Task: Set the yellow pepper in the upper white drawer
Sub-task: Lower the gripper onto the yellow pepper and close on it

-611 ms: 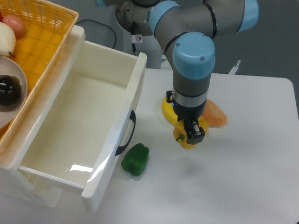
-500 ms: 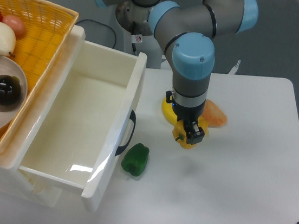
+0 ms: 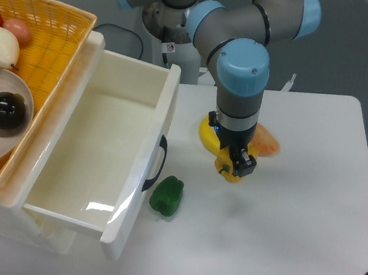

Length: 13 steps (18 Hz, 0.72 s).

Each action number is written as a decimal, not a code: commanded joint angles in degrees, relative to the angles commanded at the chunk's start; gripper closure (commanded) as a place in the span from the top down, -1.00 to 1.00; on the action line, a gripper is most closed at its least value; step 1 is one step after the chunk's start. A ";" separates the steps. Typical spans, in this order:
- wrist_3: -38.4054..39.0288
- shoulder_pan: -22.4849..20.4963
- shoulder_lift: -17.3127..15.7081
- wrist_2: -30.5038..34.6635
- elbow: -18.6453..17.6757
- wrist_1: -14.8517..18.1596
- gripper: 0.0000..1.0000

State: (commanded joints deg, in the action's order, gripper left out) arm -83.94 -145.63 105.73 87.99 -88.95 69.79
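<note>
Between hand [image 3: 234,165] fingers: yellow pepper [image 3: 228,170].

Yellow pepper [image 3: 231,170] beside open white drawer [image 3: 95,147]

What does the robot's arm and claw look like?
The arm is made of fat grey tubes joined by round light-blue caps. A small sticker with red on it sits near its base. At the tip is a little black claw with two fingers.

Bright, even overhead light, sharp focus, glare on the white drawer [image 3: 105,206] front.
</note>
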 joint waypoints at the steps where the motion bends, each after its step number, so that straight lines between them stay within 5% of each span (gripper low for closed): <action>1: 0.53 0.00 0.00 -0.53 0.17 0.26 -0.27; 8: 12.03 -2.02 -0.44 -5.62 1.85 0.88 -0.26; 13: 22.05 -3.87 -2.72 -12.22 2.11 4.30 -0.26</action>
State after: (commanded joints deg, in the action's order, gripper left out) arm -61.89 -149.50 103.01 75.77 -86.84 74.08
